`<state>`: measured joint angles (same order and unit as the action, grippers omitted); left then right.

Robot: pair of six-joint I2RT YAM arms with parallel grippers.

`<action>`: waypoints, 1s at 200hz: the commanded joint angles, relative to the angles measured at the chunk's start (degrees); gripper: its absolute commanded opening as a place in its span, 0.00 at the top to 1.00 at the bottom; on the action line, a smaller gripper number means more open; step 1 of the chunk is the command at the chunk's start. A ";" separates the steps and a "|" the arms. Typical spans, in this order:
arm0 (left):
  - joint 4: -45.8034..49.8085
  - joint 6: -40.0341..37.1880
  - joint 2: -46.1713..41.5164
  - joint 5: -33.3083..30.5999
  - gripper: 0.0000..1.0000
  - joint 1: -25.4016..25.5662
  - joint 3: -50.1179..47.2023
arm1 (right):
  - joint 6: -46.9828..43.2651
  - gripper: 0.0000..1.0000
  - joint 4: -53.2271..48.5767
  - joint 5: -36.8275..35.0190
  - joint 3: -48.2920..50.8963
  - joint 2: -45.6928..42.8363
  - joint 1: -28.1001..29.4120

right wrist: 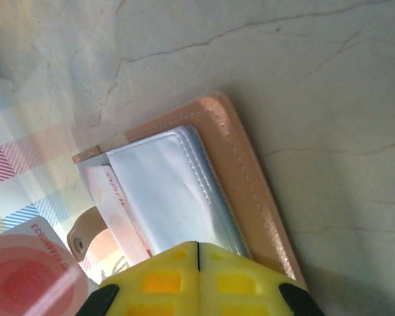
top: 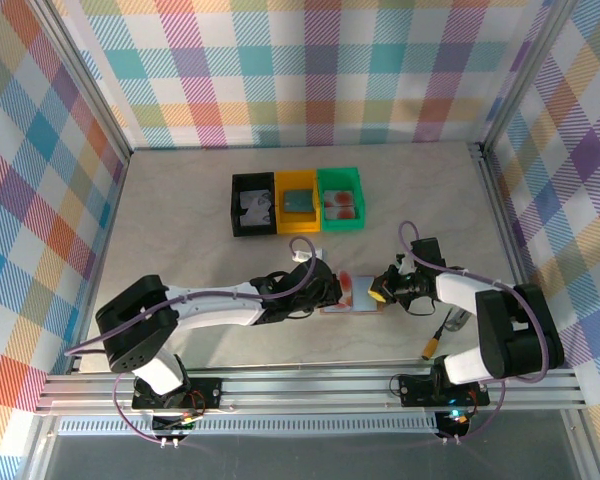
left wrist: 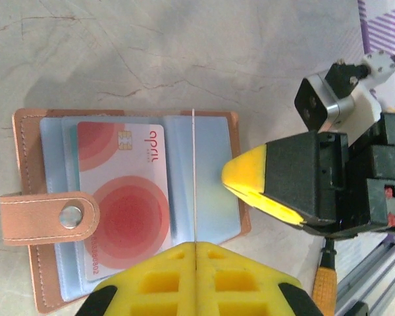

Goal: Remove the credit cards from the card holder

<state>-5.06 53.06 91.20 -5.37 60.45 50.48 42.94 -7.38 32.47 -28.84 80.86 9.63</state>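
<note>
The card holder (top: pixel 357 300) lies open on the table between both grippers, its reddish-brown leather border (left wrist: pixel 24 164) framing grey-blue pockets. A pale credit card with a red round spot (left wrist: pixel 122 210) sits in its left pocket, partly under the snap strap (left wrist: pixel 49 217). My left gripper (top: pixel 332 290) (left wrist: pixel 194 245) is shut on another card with red circles, held edge-on in the air above the holder. My right gripper (top: pixel 380 294) (right wrist: pixel 197 245) is shut, its tip over the holder's right grey-blue pocket (right wrist: pixel 164 191).
Three small bins stand in a row behind: black (top: pixel 236 205), yellow (top: pixel 279 200), green (top: pixel 340 173), each with a card-like item inside. An orange-handled tool (top: pixel 435 345) lies near the right arm. Open tabletop surrounds the holder.
</note>
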 commanded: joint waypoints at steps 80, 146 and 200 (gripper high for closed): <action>-6.00 -7.04 -11.42 18.45 1.00 -10.90 -9.01 | -1.70 0.44 3.23 6.73 0.07 -16.46 -0.42; -18.24 -3.22 -10.53 29.29 1.00 -12.05 -9.88 | 1.23 0.36 16.76 12.07 7.27 -24.96 2.49; -27.60 2.25 -9.31 31.54 1.00 -11.98 -11.72 | 1.67 0.35 21.44 12.34 9.50 -28.07 5.99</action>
<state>-25.34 52.31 80.93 23.51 48.60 40.36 44.45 9.63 43.68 -20.43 54.50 14.41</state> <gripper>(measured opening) 0.049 0.643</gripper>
